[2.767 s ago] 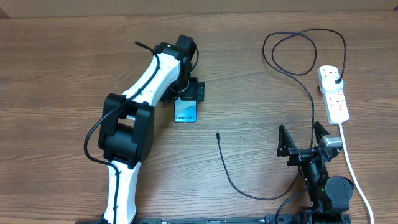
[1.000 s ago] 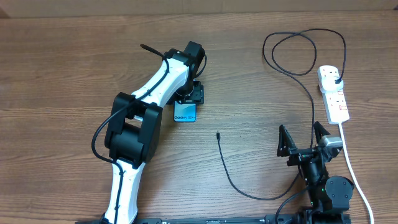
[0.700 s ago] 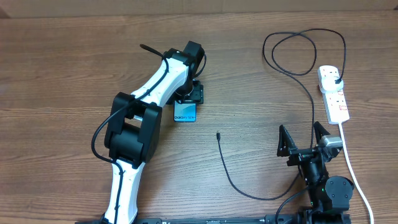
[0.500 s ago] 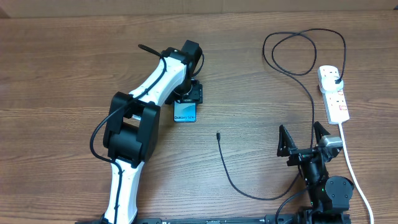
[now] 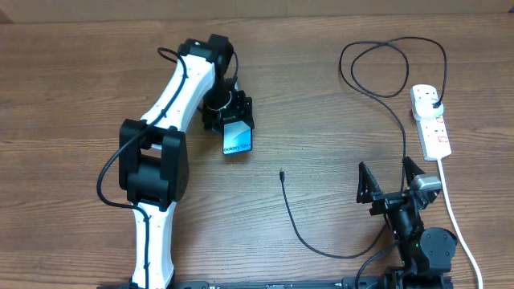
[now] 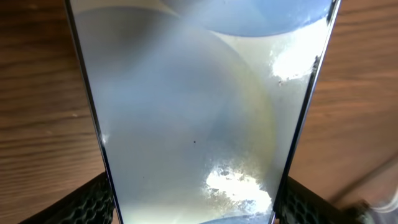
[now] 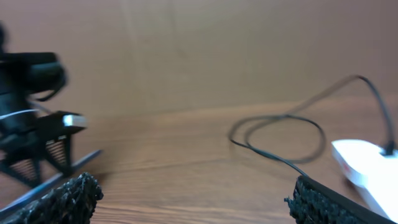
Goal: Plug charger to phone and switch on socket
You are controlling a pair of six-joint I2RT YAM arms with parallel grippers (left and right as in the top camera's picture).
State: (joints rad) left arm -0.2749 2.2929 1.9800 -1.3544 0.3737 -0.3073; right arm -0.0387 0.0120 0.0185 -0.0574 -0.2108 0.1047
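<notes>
The phone (image 5: 238, 143), blue-teal screen up, is held slightly turned just above the wooden table left of centre. My left gripper (image 5: 230, 119) is shut on its far end. In the left wrist view the phone (image 6: 199, 106) fills the frame between my two fingers (image 6: 93, 202). The charger's connector tip (image 5: 282, 173) lies free on the table right of the phone. Its black cable (image 5: 399, 120) loops to a plug in the white socket strip (image 5: 430, 122) at the right. My right gripper (image 5: 392, 178) is open and empty at the front right; the right wrist view shows the cable (image 7: 280, 121) and strip (image 7: 367, 163) ahead.
The strip's thick white cord (image 5: 454, 221) runs down the right side past my right arm. The charger cable curls along the table front (image 5: 321, 249) and forms a loop at the back right (image 5: 385, 64).
My left arm has swung to the left, with its gripper still on the phone. The phone has turned a little and shifted slightly left. The right arm and cable have not moved.
</notes>
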